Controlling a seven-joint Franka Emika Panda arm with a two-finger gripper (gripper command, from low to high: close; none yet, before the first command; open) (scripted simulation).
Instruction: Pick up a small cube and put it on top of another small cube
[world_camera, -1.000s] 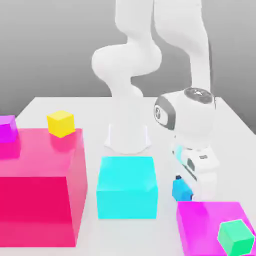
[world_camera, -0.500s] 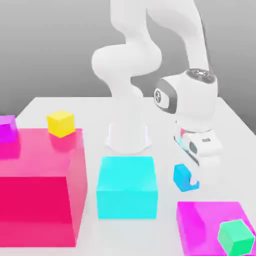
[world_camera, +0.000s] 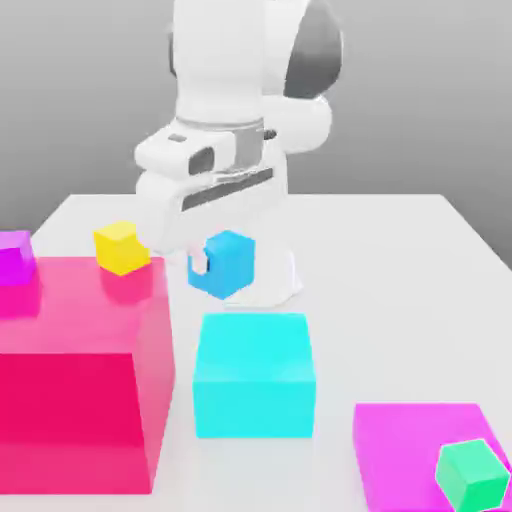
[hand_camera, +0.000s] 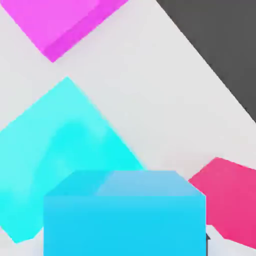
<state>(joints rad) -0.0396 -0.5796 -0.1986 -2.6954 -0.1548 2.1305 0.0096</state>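
Sky-blue, the small cube (world_camera: 224, 264) hangs in the air, clamped in the gripper (world_camera: 207, 262), whose jaws are closed tight on its sides. In the exterior view it sits above and at 12 o'clock from the cyan block (world_camera: 254, 372), clear of the white table (world_camera: 400, 250). A yellow cube (world_camera: 122, 247) rests at its 9 o'clock on the red block (world_camera: 80, 360). A green cube (world_camera: 472, 474) tops the magenta block (world_camera: 400, 440) at 5 o'clock.
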